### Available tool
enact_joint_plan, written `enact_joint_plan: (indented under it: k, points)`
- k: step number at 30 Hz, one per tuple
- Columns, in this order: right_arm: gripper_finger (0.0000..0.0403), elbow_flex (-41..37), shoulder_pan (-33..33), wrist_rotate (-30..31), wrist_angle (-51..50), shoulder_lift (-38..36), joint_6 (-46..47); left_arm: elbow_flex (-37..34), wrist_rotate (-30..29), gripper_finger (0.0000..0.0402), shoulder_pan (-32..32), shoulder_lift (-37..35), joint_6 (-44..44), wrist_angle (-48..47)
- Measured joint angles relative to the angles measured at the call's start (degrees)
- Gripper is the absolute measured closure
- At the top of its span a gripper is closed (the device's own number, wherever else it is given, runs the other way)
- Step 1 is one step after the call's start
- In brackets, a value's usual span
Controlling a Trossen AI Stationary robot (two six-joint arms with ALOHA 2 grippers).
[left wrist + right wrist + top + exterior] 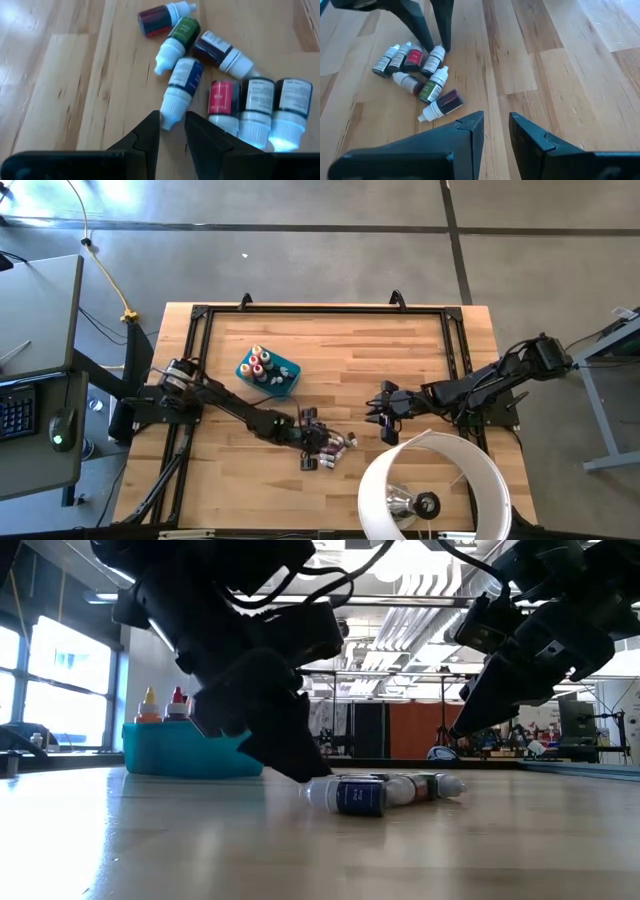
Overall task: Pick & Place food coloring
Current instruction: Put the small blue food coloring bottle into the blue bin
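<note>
Where they lie, white-capped bottles (182, 82) cluster

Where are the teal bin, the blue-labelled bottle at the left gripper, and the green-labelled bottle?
teal bin (288, 383), high view, rim.
blue-labelled bottle (185, 74), left wrist view, label.
green-labelled bottle (184, 28), left wrist view, label.

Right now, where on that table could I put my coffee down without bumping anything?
Bare wood lies between the teal bin and the right gripper, along the table's far edge, and at its near-left corner. It is crowded near the front middle: the left gripper sits among loose food coloring bottles, beside the white lamp shade.
</note>
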Motion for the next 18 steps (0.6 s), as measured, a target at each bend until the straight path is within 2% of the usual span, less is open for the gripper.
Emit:
enact_joint_plan:
  k: [8, 18]
  points:
    - [0.0318, 0.0, 0.0, 0.0, 0.1, 0.0, 0.0, 0.0, -2.4, 0.031, 0.0, 0.4, 2.3, 1.2]
    - [0.0318, 0.0, 0.0, 0.0, 0.1, 0.0, 0.0, 0.0, 0.3, 0.031, 1.8, 1.0, 5.6, 3.9]
